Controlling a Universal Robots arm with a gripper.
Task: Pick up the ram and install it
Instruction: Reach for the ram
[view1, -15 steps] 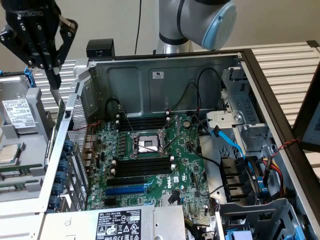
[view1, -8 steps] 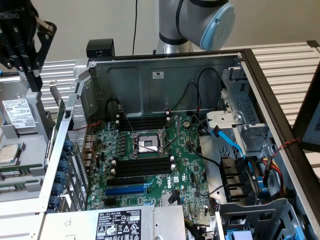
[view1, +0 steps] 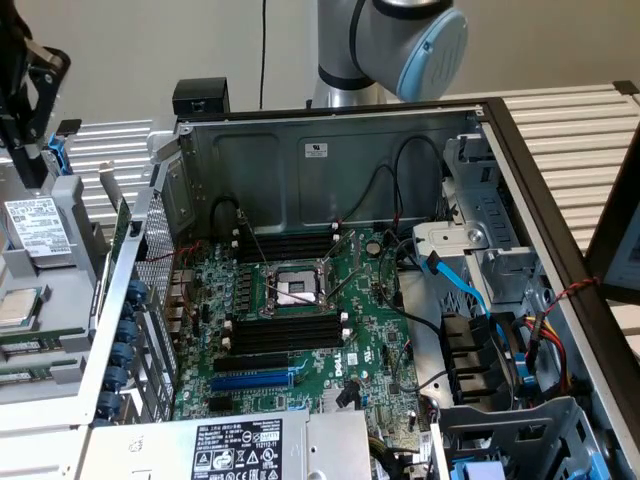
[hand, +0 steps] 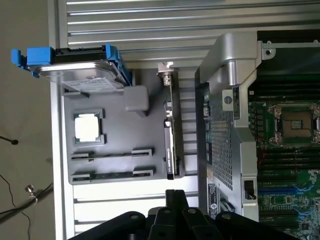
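Two ram sticks (view1: 35, 335) lie side by side in a grey parts tray (view1: 70, 195) on the exterior view's left, outside the computer case. In the wrist view the ram (hand: 112, 154) shows edge-on in the tray's holders. My gripper (view1: 30, 165) hangs above that tray, over the hard drive end. In the wrist view my gripper (hand: 175, 196) is shut, fingertips together with nothing between them, above the tray's (hand: 125, 132) edge and apart from the sticks. The motherboard's black memory slots (view1: 285, 330) flank the processor socket (view1: 295, 290).
The tray also holds a hard drive (view1: 35, 225) in a blue bracket, a loose processor (hand: 88, 127) and an upright expansion card (hand: 170, 125). The open case's side wall (view1: 130, 300) stands between tray and motherboard. Cables and drive bays (view1: 480, 340) crowd the exterior view's right.
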